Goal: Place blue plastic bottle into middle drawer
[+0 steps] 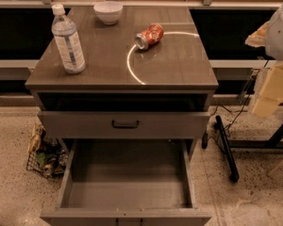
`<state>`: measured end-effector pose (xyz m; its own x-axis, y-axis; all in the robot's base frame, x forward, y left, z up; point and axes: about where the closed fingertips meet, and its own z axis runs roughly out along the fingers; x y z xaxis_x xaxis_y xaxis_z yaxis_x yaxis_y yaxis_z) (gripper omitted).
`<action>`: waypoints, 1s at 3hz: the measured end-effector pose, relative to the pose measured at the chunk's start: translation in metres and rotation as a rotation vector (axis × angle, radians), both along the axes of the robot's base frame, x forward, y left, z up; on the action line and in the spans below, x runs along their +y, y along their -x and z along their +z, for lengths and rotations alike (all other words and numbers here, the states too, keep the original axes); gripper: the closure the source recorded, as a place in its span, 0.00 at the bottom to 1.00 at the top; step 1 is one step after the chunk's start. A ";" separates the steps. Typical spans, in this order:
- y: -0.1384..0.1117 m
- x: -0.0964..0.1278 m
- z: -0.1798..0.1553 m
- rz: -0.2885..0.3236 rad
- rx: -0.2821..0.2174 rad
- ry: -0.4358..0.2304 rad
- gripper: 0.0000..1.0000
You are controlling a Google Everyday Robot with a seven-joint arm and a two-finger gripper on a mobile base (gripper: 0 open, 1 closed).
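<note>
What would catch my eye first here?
First the middle drawer, pulled wide open at the bottom. Then the blue plastic bottle standing upright on the left of the cabinet top, with a crushed red can near the centre. The gripper is at the picture's right edge.

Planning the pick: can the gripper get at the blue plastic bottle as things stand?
Probably yes. The gripper hangs to the right of the cabinet; the blue plastic bottle stands upright near its top's left edge, apart from the bowl and the red can. Nothing tall stands between them.
</note>
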<state>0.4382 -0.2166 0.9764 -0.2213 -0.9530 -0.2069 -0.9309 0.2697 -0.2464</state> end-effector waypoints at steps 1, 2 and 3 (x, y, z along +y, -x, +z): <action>0.000 0.000 0.000 0.000 0.000 0.000 0.00; -0.020 0.016 0.007 -0.014 -0.051 -0.054 0.00; -0.062 0.048 0.024 -0.027 -0.141 -0.225 0.00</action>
